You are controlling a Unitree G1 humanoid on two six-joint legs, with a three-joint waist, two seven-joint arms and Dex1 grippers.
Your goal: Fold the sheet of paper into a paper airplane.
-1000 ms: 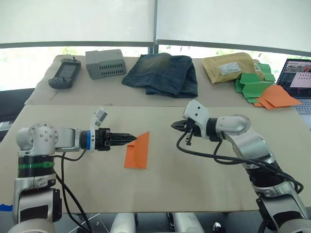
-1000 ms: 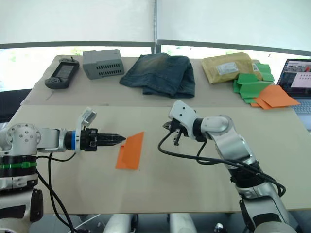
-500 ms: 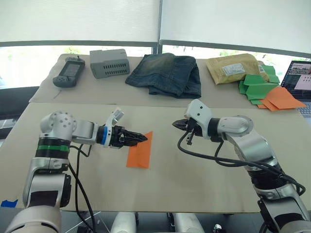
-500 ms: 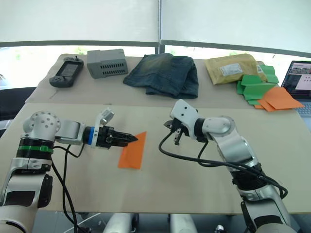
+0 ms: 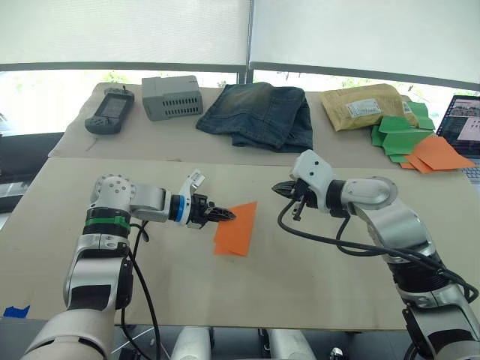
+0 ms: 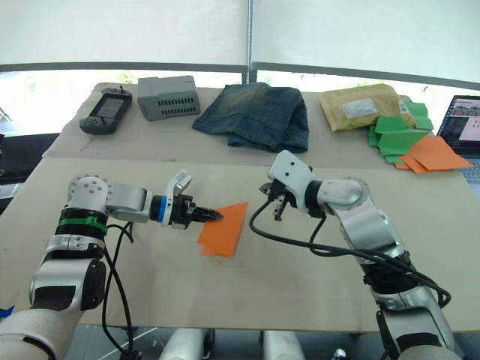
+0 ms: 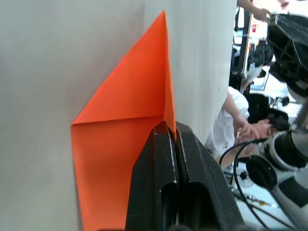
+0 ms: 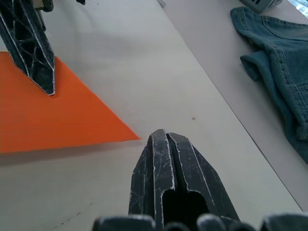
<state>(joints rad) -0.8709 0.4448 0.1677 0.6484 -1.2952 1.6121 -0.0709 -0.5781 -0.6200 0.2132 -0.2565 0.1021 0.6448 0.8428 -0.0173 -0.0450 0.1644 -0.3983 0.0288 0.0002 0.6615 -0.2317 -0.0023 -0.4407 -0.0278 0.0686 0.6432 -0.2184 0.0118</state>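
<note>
Sheet of paper [image 5: 235, 229]: orange, over worktop [image 5: 322, 262] centre, held edge raised, halved with one corner flap folded; left tool [image 5: 228, 215] closed, tips gripping its far-left edge; right tool [image 5: 278, 189] closed, just beside, apart; nose and wing folds outstanding.

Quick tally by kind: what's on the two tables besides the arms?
Orange folded paper sheet: 1
Pile of green and orange papers: 1
Blue denim jeans: 1
Tan padded envelope: 1
Grey vented box: 1
Dark handheld controller: 1
Open laptop: 1
Total: 7
</note>
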